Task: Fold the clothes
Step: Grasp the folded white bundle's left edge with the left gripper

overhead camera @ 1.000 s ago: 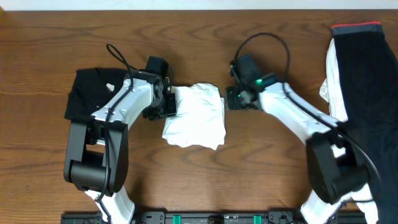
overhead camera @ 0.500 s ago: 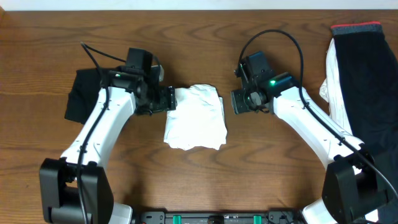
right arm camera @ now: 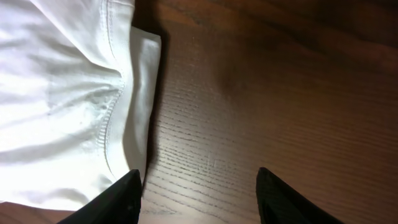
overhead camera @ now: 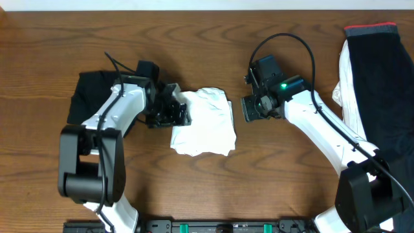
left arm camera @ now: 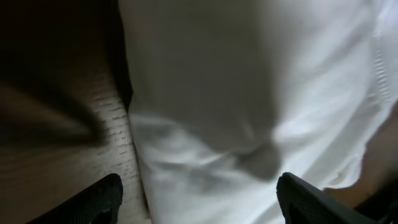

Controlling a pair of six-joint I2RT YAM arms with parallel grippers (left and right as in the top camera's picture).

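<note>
The folded white T-shirt (overhead camera: 202, 122) lies mid-table (overhead camera: 291, 39). The left gripper (overhead camera: 173, 114) hangs spread over its 9 o'clock edge. The right gripper (overhead camera: 248, 108) is spread just beside its 3 o'clock edge. Risk: a left finger could snag the cloth and pull the fold open. The long axis looks roughly 12-to-6, though only barely, and I cannot tell which end is the neck.

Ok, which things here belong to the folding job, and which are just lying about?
Job: folded white garment at centre; left black garment; red-banded black garment at right; white garment at its edge.
Lying about: nothing loose; only the wooden table itself.
</note>
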